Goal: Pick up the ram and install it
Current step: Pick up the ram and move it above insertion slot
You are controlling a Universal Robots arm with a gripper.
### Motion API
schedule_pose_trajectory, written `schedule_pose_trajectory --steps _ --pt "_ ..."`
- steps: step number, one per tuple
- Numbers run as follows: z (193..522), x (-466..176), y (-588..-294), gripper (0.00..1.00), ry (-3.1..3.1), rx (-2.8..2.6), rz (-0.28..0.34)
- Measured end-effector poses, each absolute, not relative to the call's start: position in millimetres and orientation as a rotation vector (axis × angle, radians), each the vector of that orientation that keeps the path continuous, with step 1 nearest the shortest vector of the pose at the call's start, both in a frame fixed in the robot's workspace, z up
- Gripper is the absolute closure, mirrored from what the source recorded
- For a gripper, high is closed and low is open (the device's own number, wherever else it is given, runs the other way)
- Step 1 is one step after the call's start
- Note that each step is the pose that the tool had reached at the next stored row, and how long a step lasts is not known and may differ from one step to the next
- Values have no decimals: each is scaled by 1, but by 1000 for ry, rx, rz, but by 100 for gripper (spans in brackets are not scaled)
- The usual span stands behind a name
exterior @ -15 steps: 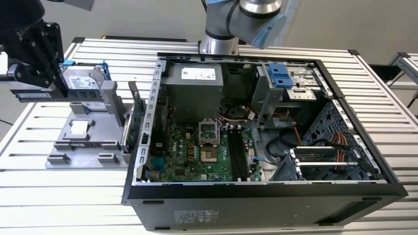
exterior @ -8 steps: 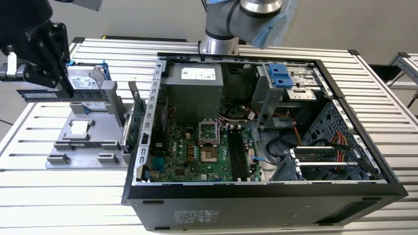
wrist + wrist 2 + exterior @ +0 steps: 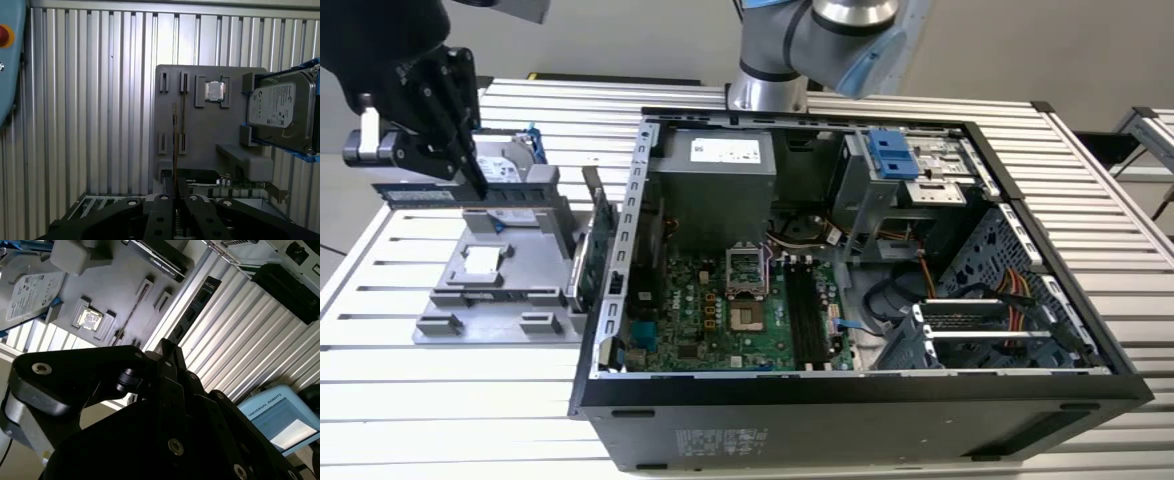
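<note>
The ram (image 3: 174, 145) shows edge-on as a thin strip running out from between my gripper's (image 3: 175, 198) black fingers, which are shut on its middle. It hangs over the grey holder plate (image 3: 200, 135), between the plate's small slot brackets. In the second wrist view the ram (image 3: 131, 315) is a thin line beyond the fingertips (image 3: 165, 352). In the exterior view my gripper (image 3: 474, 185) is at the exterior view's left, over the grey holder plate (image 3: 494, 300). The open computer case (image 3: 854, 420) lies to the right of it, with its motherboard (image 3: 720, 320) and dark memory slots (image 3: 803, 320) exposed.
A silver hard drive (image 3: 277, 107) in a blue frame and a small square processor (image 3: 215, 91) sit on the holder plate. A green expansion card (image 3: 225, 180) stands at the plate's edge nearest the case. A blue pendant (image 3: 280, 415) lies on the ribbed metal table (image 3: 400, 400).
</note>
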State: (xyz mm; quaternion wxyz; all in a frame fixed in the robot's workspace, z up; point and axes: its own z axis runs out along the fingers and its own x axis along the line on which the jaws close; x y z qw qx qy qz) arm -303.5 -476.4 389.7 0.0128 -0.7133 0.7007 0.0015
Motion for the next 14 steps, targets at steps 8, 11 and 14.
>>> schedule_pose_trajectory --steps 8,11,14 --pt "390 -291 -476 100 2184 -2223 5" --pt "390 -287 -476 100 2184 -2223 5" --pt "390 -283 -476 100 2184 -2223 5"
